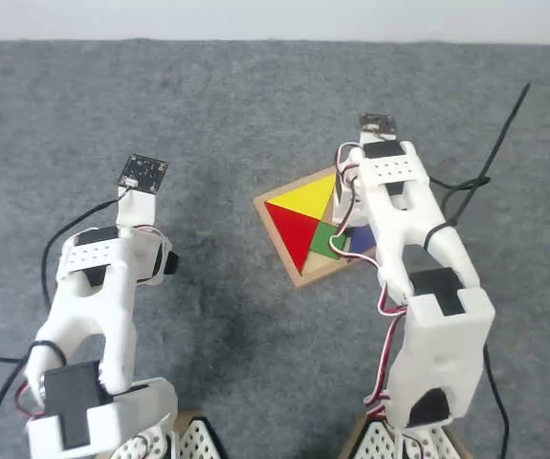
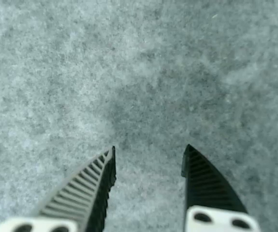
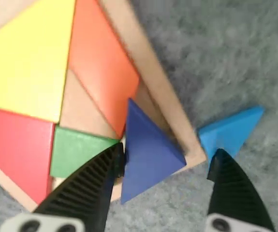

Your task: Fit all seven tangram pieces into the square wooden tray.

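Plainly, our right hand (image 3: 168, 152) hangs spread over a corner of the square wooden tray (image 3: 155, 79). One finger (image 3: 93, 181) touches the long edge of the dark blue triangle (image 3: 148, 150), which lies across the rim, that edge running beside the green square (image 3: 78, 150) and orange piece (image 3: 100, 67) and its square corner pointing outward at the light blue triangle (image 3: 230, 130) just outside. Yellow triangle (image 3: 27, 53) and red triangle (image 3: 13, 150) sit inside the tray, which lies diamond-wise on the grey felt bench (image 2: 139, 58) with a pale wall (image 1: 275, 17) behind. Our right arm stretches forward over it, while our left hand (image 2: 150, 149), also spread, hovers over bare felt well apart.
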